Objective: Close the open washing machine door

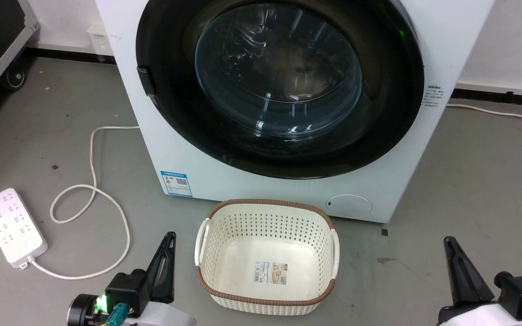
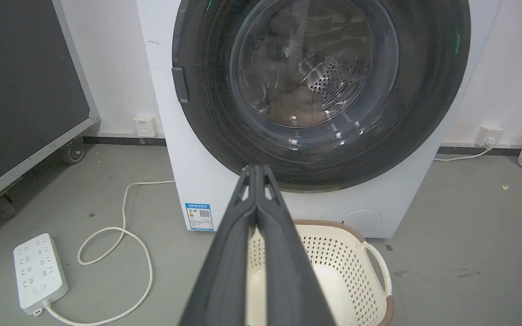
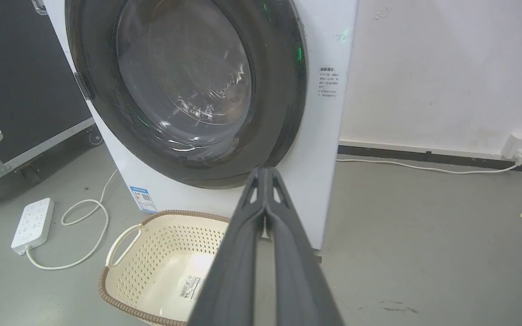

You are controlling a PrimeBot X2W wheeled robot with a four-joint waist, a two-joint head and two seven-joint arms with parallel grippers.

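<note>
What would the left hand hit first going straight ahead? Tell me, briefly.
Probably the washing machine door: the left hand, fingers shut together, points at its lower black rim. The laundry basket sits below that line. Depth is unclear.

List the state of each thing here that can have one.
washing machine door: shut against the machine front.
left gripper: shut, holding nothing.
right gripper: shut, holding nothing.
basket: upright on the floor, empty.
power strip: nothing plugged into its sockets.
wall socket: a white cord plugged in.
</note>
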